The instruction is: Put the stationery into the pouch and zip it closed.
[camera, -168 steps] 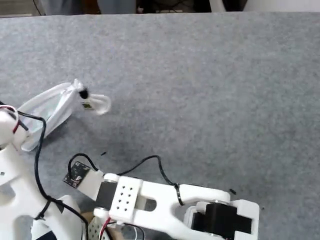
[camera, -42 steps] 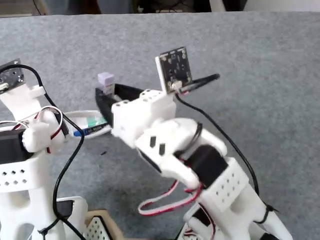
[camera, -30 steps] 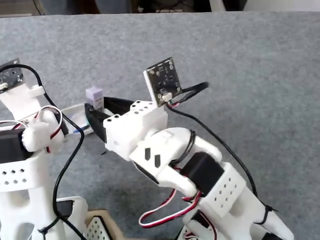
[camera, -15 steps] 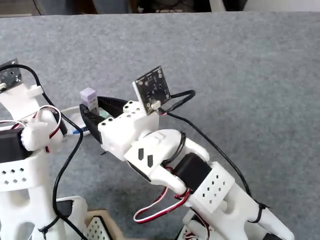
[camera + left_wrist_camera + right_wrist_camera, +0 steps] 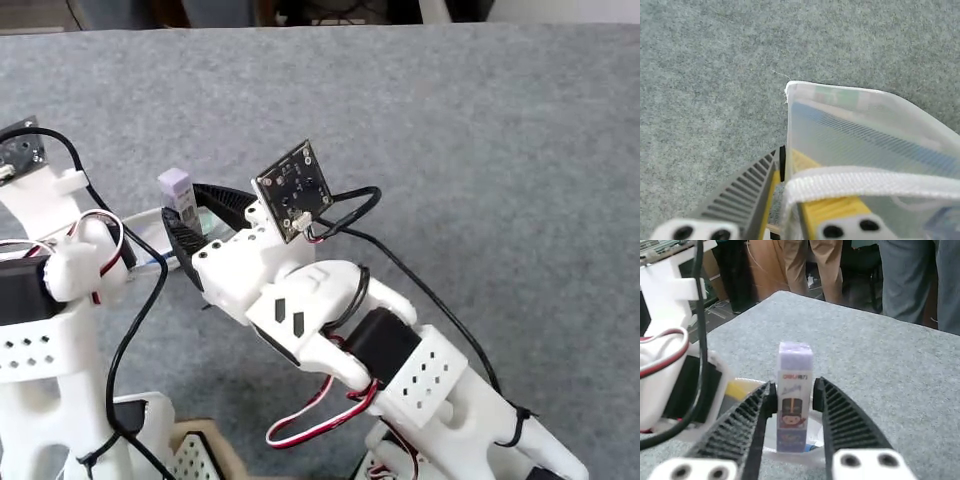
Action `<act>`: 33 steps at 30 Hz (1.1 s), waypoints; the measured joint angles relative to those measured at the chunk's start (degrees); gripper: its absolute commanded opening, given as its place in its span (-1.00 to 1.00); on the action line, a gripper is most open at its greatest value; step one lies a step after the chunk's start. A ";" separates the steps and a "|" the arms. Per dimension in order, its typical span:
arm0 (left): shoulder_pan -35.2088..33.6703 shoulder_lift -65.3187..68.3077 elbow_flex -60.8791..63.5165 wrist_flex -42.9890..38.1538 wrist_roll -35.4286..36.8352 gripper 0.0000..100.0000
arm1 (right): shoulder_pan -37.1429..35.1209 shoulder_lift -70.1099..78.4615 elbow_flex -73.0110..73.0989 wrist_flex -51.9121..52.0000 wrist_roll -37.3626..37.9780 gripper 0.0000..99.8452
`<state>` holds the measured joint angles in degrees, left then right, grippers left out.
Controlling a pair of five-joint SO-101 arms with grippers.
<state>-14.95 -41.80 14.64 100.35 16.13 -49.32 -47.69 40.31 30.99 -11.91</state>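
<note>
An eraser (image 5: 795, 362), a small sleeved block with a lilac top, is being held upright by the right gripper (image 5: 794, 392). The two ridged black jaws are being pressed against its long sides, clamped on it at about mid-height. In the high view the eraser (image 5: 176, 189) is being held clear of the grey table (image 5: 480, 130). It is being shown poking up out of the right gripper (image 5: 186, 215), close beside the left arm (image 5: 50, 290).

The pouch (image 5: 865, 145), translucent white mesh with a white zip tape along its mouth, is being gripped by the left gripper (image 5: 785, 200). The jaws are being kept closed on one end of the mouth edge, with a grey ridged finger (image 5: 742, 197) outside and a yellow pad inside. The pouch's far corner is being rested on the table (image 5: 705, 75). Something blue is being glimpsed through the mesh, and what it is cannot be told.

In the high view the pouch (image 5: 148, 220) is being seen between the two arms, partly covered by the right gripper. In the right wrist view the white rim of the pouch (image 5: 790, 456) is being seen directly below the eraser. Whether the block's lower end is already inside the mouth or just above it cannot be told.
</note>
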 measured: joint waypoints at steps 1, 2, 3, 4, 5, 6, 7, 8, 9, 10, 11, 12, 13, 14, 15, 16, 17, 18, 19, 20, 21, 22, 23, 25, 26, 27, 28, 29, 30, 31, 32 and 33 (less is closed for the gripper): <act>0.00 0.00 0.00 0.00 0.00 -0.94 | 0.00 0.00 0.00 0.00 0.00 -0.72; 0.00 0.00 0.00 0.00 0.00 -0.94 | 0.00 0.00 0.00 0.00 0.00 -0.72; 0.00 0.00 0.00 0.00 0.00 -0.94 | 0.00 0.00 0.00 0.00 0.00 -0.72; 0.00 0.00 0.00 0.00 0.00 -0.94 | 0.00 -0.35 0.00 0.00 0.00 -0.71; 0.00 0.00 0.00 0.00 0.00 -0.94 | 0.00 -0.44 0.00 0.00 0.00 -0.71; 0.00 0.00 0.00 0.00 0.00 -0.94 | 0.00 -0.53 0.00 0.00 0.00 -0.71; 0.00 0.00 0.00 0.00 0.00 -0.94 | 0.00 -0.62 0.00 0.00 0.00 -0.71; 0.00 0.00 0.00 0.00 0.00 -0.94 | 0.00 -0.79 0.00 0.00 0.00 -0.71; 0.00 0.00 0.00 0.00 0.00 -0.94 | 0.00 -0.79 0.00 0.00 0.00 -0.71; 0.00 0.00 0.00 0.00 0.00 -0.94 | 0.00 -0.79 0.00 0.09 0.00 -0.71; 0.00 0.00 0.00 0.00 0.00 -0.94 | 0.00 -0.79 -0.18 0.62 0.00 -0.71; 0.00 0.09 0.00 0.00 0.00 -0.94 | 0.00 -0.79 -0.88 1.67 0.00 -0.71; 0.00 0.09 0.00 0.00 0.00 -0.94 | 0.00 -0.79 -1.49 2.81 0.00 -0.71; 0.00 0.09 0.00 0.09 0.00 -0.94 | 0.09 -0.79 -2.29 4.22 0.00 -0.71; 0.00 0.09 0.00 0.09 0.00 -0.94 | 0.09 -0.79 -2.99 5.45 0.00 -0.71; 0.00 0.09 0.00 0.18 0.00 -0.94 | 0.09 -0.79 -3.78 6.86 0.00 -0.71; 0.00 0.09 0.00 0.18 0.00 -0.94 | 0.09 -0.79 -4.40 8.26 0.00 -0.71; 0.00 0.09 0.00 0.26 0.00 -0.94 | 0.09 -0.79 -4.92 9.67 0.00 -0.71; 0.00 0.09 0.00 0.26 0.00 -0.94 | 0.09 -0.79 -5.36 10.81 0.00 -0.71; 0.00 0.09 0.00 0.26 0.00 -0.94 | 0.09 -0.88 -5.54 11.69 0.00 -0.71; 0.00 0.09 0.00 0.26 0.00 -0.94 | 0.09 -1.05 -5.63 12.40 0.00 -0.68; 0.00 0.09 0.00 0.26 0.00 -0.94 | 0.09 -1.49 -5.63 13.01 0.00 -0.63; 0.00 0.09 0.00 0.26 0.00 -0.94 | 0.09 -2.02 -5.63 13.54 0.00 -0.58; 0.00 0.09 0.00 0.26 0.00 -0.94 | -0.44 -3.16 -5.63 14.33 0.00 -0.47; 0.00 0.09 0.00 0.26 0.00 -0.94 | -1.05 -3.60 -5.98 15.12 0.00 -0.42; 0.00 0.09 0.00 0.26 0.00 -0.94 | -1.85 -3.87 -6.68 16.62 0.00 -0.38; 0.00 0.09 0.00 0.26 0.00 -0.94 | -2.64 -4.04 -7.56 18.37 0.00 -0.35; 0.00 0.09 0.00 0.26 0.00 -0.94 | -3.34 -4.04 -8.62 20.22 0.00 -0.32; 0.00 0.09 0.00 0.26 0.00 -0.94 | -3.87 -4.04 -9.58 21.98 0.00 -0.31; 0.00 0.09 0.00 0.26 0.00 -0.94 | -4.31 -4.04 -10.46 23.38 0.00 -0.30; -0.09 0.09 0.00 0.26 0.00 -0.94 | -4.40 -4.04 -11.43 24.53 0.00 -0.31; -0.09 0.09 0.00 0.26 0.00 -0.94 | -4.48 -4.04 -12.40 25.41 0.00 -0.31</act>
<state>-15.03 -41.71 14.64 100.62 16.13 -53.80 -51.74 27.91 56.40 -11.91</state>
